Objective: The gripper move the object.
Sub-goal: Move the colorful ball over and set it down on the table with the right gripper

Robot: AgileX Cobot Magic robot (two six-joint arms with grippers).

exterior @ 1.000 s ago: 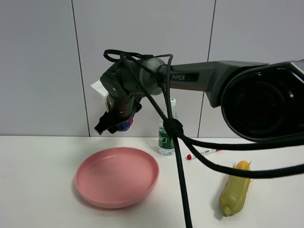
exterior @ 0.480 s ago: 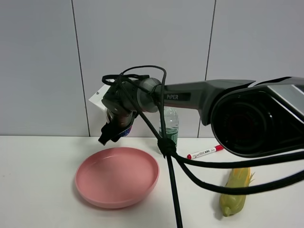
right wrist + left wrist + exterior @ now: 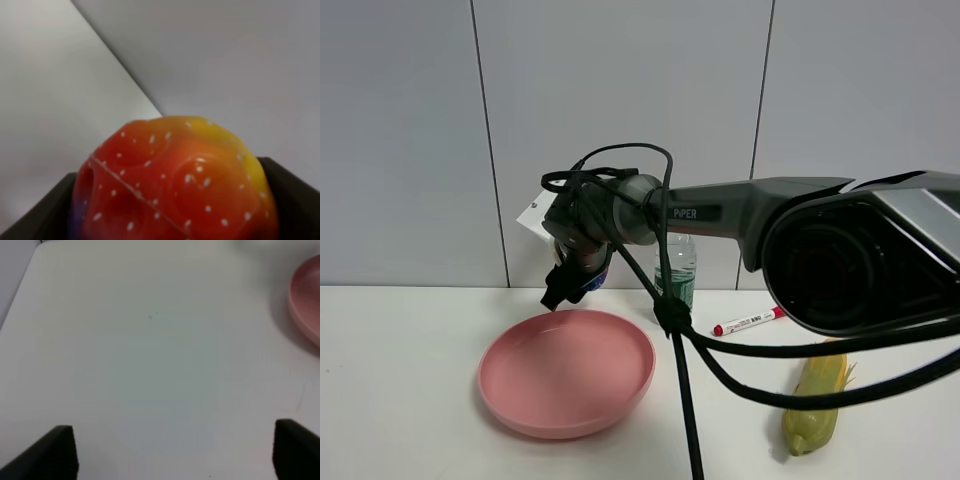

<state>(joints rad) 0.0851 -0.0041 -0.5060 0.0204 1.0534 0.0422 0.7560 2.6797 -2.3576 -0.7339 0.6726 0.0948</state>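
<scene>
In the exterior high view my right gripper (image 3: 572, 283) reaches across from the right and hangs just above the far rim of the pink plate (image 3: 567, 371). It is shut on the bumpy red ball (image 3: 595, 277), of which only a red and blue edge shows between the fingers. The right wrist view shows the ball (image 3: 172, 182) close up, red with yellow and white specks, clamped between the two black fingers (image 3: 285, 200). In the left wrist view my left gripper (image 3: 172, 452) is open and empty over bare white table, with the plate's rim (image 3: 306, 300) at one side.
A clear water bottle (image 3: 676, 268) stands behind the plate, partly hidden by the arm. A red-capped marker (image 3: 750, 322) lies to its right. A yellow-green corn cob (image 3: 815, 402) lies at the front right. Black cables (image 3: 682, 400) hang across the middle.
My right gripper has come down with the ball, from well above the plate to just over its far rim. The arm has lowered too.
</scene>
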